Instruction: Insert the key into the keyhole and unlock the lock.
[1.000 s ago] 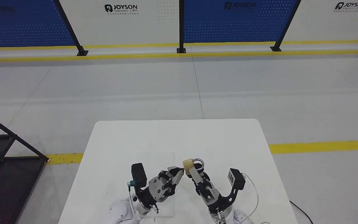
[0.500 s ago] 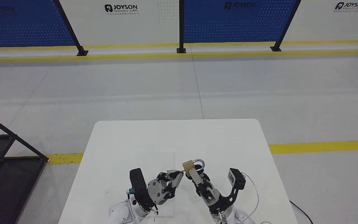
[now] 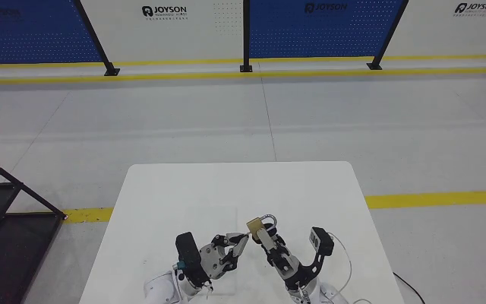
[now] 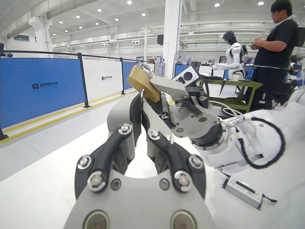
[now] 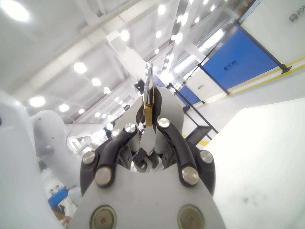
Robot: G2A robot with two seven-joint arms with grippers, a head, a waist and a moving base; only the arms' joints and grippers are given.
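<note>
Left pincer (image 4: pixel 143 110) holds key (image 4: pixel 142 96), seemingly touching padlock (image 4: pixel 141 84), near table (image 3: pixel 190 190) edge.

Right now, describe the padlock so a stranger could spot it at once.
At the near edge of the white table, two grippers meet above the surface. The right gripper clamps the padlock, facing the key in the left gripper. It is the only brass-coloured thing there, a block with a silver shackle.
</note>
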